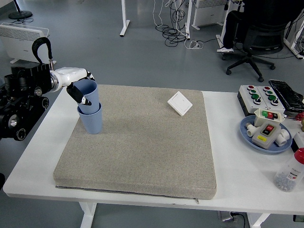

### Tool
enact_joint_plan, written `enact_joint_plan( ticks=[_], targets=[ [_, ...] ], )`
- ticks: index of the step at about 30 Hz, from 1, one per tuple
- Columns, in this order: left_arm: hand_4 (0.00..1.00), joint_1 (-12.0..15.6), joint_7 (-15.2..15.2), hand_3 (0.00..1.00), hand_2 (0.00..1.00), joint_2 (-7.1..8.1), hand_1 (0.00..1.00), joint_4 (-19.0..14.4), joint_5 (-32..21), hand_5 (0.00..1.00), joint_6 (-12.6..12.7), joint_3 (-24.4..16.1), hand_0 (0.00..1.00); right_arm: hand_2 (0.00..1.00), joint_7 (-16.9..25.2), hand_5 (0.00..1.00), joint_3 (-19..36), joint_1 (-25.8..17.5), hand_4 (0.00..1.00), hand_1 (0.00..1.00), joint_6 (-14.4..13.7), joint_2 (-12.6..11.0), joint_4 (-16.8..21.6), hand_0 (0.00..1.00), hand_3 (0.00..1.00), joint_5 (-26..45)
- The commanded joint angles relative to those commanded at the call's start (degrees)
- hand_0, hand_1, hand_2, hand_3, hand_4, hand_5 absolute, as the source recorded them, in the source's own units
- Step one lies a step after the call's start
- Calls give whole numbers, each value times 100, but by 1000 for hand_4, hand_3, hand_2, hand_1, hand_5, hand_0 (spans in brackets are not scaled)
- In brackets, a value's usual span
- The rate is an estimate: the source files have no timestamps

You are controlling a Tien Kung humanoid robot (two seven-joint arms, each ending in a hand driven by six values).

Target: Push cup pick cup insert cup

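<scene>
Two pale blue plastic cups, the upper cup [89, 96] seated tilted inside the upright lower cup [91, 121], at the grey mat's [142, 142] far left on the white counter [237, 180], left hand [76, 85] clasping the upper cup's rim.

We saw our left hand [77, 86] gripping the upper blue cup [88, 97], nested tilted in the lower blue cup [91, 121], on a grey mat [142, 142], white table [232, 156] beneath.

Black left arm [21, 102], looped black cable, white-shelled hand [76, 83] with black fingers
</scene>
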Motion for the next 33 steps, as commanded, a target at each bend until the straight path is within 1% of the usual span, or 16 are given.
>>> enact_joint_plan(
  ticks=[1,6,7,9,13,16,18,19,22,24,25,27,29,30,31,33],
  targets=[
    [998,6,-16,998,998,-7,968,13,-14,518,28,-18,914,601,0,432,1,0,109,592,0,0,0,697,546,-3],
    [998,32,-42,998,998,-22,968,112,-79,518,227,-115,914,601,0,432,2,1,109,592,0,1,0,697,546,-3],
    [998,35,-46,998,998,-23,998,128,-89,554,260,-131,981,601,0,430,1,2,109,592,1,1,0,697,546,-2],
    [998,50,-78,998,998,-22,998,178,-134,554,371,-191,981,601,1,430,-2,3,109,592,2,0,0,697,546,1],
    [998,67,-101,998,998,-12,998,232,-160,577,423,-251,997,601,3,430,-2,7,109,592,1,1,0,697,546,6],
    [998,103,-145,998,998,6,998,205,-223,577,541,-342,997,601,4,430,1,8,109,592,0,4,0,697,546,7],
    [998,146,-260,998,998,33,998,165,-355,577,771,-412,997,601,4,430,9,11,109,592,1,5,0,697,546,-3],
    [869,209,-332,992,998,70,935,116,-597,807,1005,-480,901,601,5,430,17,11,109,592,-1,7,0,697,546,-3],
    [869,387,-462,992,998,140,935,-12,-1280,807,1599,-724,901,601,11,430,28,9,109,592,-5,10,0,697,546,16],
    [869,539,-468,992,998,185,935,-140,-1764,807,1883,-895,901,601,13,430,41,11,109,592,-7,13,0,697,546,13],
    [718,663,-411,867,948,224,854,-257,-2025,984,2000,-1013,819,601,15,431,47,11,108,591,-8,16,0,697,546,13],
    [718,826,-325,867,948,268,854,-421,-2472,984,2094,-1148,819,601,17,431,56,9,108,591,-11,20,0,697,546,12],
    [718,1147,-153,867,948,331,854,-775,-2993,984,2263,-1380,819,601,17,431,80,5,108,591,-16,28,0,697,546,-9],
    [718,1212,-129,867,948,339,854,-859,-3216,984,2289,-1416,819,601,16,431,83,5,108,591,-16,28,0,697,546,-13],
    [655,1335,-102,853,927,359,841,-1002,-3477,998,2360,-1490,813,599,14,430,93,1,109,591,-19,31,0,697,546,-22],
    [655,1617,-69,853,927,408,841,-1313,-3924,998,2460,-1632,813,599,15,430,107,-6,109,591,-22,34,0,697,546,-29]
  ],
)
